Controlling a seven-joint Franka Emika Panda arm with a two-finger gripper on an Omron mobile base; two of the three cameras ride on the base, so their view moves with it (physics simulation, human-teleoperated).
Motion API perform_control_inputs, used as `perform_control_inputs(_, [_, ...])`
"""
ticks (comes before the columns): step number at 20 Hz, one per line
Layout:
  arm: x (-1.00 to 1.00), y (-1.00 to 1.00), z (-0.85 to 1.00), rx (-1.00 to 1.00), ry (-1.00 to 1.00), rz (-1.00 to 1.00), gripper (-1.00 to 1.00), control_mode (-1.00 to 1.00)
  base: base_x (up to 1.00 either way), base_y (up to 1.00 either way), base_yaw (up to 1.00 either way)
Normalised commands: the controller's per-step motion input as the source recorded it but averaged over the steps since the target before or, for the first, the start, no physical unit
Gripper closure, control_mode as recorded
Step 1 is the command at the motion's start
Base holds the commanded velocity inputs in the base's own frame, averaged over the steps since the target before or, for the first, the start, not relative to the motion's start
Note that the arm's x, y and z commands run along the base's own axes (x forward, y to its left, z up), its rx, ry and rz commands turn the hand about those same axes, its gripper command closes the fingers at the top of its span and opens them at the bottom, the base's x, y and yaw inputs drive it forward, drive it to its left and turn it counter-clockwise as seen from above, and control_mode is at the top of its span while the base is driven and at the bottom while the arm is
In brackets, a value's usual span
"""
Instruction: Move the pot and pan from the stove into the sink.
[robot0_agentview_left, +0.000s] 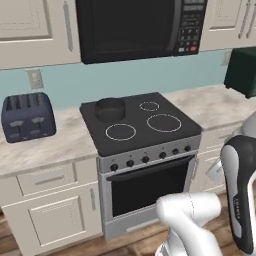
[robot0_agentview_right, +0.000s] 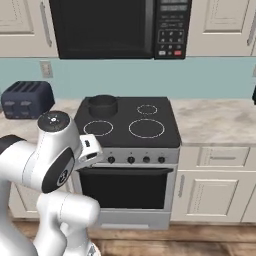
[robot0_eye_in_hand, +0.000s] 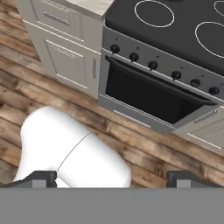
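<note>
The dark grey pot (robot0_agentview_left: 110, 108) (robot0_agentview_right: 103, 105) stands upright on the back left burner of the stove (robot0_agentview_left: 142, 136) (robot0_agentview_right: 120, 120); the other three white rings are bare. In the hand view, the stove (robot0_eye_in_hand: 186, 26) lies at the top, with its knob row and oven door below it. My gripper (robot0_eye_in_hand: 113, 178) is open, its two dark fingertips (robot0_eye_in_hand: 43, 177) far apart with nothing between them. It hangs high over the wooden floor in front of the oven, well away from the pot. The pan and the sink are out of view.
A dark blue toaster (robot0_agentview_left: 27, 117) (robot0_agentview_right: 27, 99) sits on the counter left of the stove. A black microwave (robot0_agentview_left: 140, 27) (robot0_agentview_right: 115, 27) hangs above the cooktop. A dark green appliance (robot0_agentview_left: 242, 72) stands at the far right. Cabinet fronts (robot0_eye_in_hand: 70, 61) flank the oven.
</note>
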Motion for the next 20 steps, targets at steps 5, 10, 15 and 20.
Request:
perform_control_inputs(5, [0.0,0.0,0.0,0.0,0.0,0.0,-1.0,1.0,0.54,0.0,0.03])
perform_control_inputs(10, [0.0,0.0,0.0,0.0,0.0,0.0,-1.0,1.0,0.55,0.0,0.05])
perform_control_inputs(15, [0.0,0.0,0.0,0.0,0.0,0.0,-1.0,1.0,0.59,0.0,0.05])
perform_control_inputs(20, [0.0,0.0,0.0,0.0,0.0,0.0,-1.0,1.0,0.62,0.0,0.05])
